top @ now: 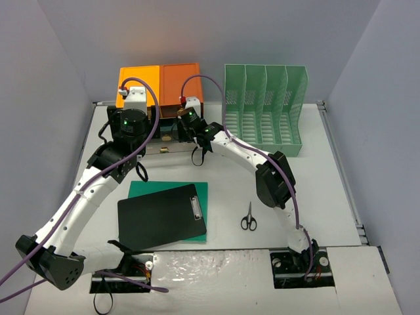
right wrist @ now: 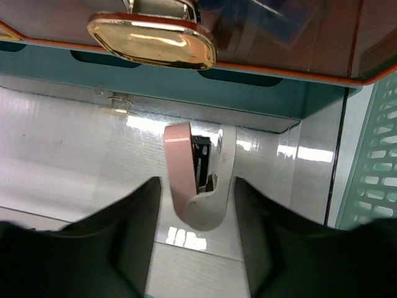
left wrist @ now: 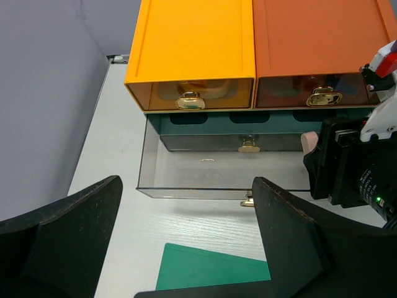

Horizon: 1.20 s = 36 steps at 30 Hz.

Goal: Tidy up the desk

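The pink stapler [right wrist: 186,174] lies lengthwise between the right tool's [right wrist: 198,186] fingers, inside the clear drawer [left wrist: 186,172] at the counter's [top: 315,197] far side; whether they clamp it, I cannot tell.

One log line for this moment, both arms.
left pincer: open, empty | right pincer: around pink stapler inside open clear drawer, grip unclear | desk: clipboard, scissors lying out

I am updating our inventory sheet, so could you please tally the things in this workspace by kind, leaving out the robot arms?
Black clipboard: 1
Green mat: 1
Scissors: 1
Pink stapler: 1
Drawer unit: 1
Green file rack: 1
Total: 6
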Available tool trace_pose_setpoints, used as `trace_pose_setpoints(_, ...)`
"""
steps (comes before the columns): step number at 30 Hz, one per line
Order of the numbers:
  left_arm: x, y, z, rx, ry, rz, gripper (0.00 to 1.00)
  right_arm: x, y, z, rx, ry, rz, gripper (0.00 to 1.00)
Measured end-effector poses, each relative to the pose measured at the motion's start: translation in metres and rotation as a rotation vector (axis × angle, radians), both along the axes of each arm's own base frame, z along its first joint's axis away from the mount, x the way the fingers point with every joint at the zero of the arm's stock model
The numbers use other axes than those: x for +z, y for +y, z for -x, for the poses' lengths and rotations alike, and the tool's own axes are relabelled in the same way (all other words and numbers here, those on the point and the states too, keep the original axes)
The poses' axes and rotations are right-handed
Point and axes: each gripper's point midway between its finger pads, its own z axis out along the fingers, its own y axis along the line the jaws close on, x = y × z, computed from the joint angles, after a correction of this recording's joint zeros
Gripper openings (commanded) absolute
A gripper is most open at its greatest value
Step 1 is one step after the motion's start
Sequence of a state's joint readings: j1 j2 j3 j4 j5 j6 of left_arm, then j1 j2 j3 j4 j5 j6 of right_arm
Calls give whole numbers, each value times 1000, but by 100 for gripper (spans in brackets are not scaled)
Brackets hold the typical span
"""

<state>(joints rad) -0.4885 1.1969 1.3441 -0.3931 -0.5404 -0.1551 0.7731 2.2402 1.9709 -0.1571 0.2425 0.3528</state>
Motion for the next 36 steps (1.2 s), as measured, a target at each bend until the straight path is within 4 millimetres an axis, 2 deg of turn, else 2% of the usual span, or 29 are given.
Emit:
trace_pose_setpoints(6,0,0,0,0,0,0,83,2,0,-1,3,-11,4,74)
trace_pose_setpoints(14,0,0,0,0,0,0,83,5,1,-1,9,-15,7,79)
trace_pose_setpoints(18,0,0,0,1,-1,2,83,13,-4,4,15,-10,23,79)
trace_pose_setpoints(22,-7,2,3,1,11,-3,83,47,-11,10,15,-41,2,80)
trace_pose_setpoints(31,-21,6,11,12,30,-1,83,163,-37,28,-16,-191,-121,79)
trace_pose_setpoints(33,-24,7,13,15,34,4,83,176,-40,26,-28,-216,-135,78)
trace_pose_setpoints(36,-30,7,15,18,44,9,83,181,-44,18,-42,-230,-137,78)
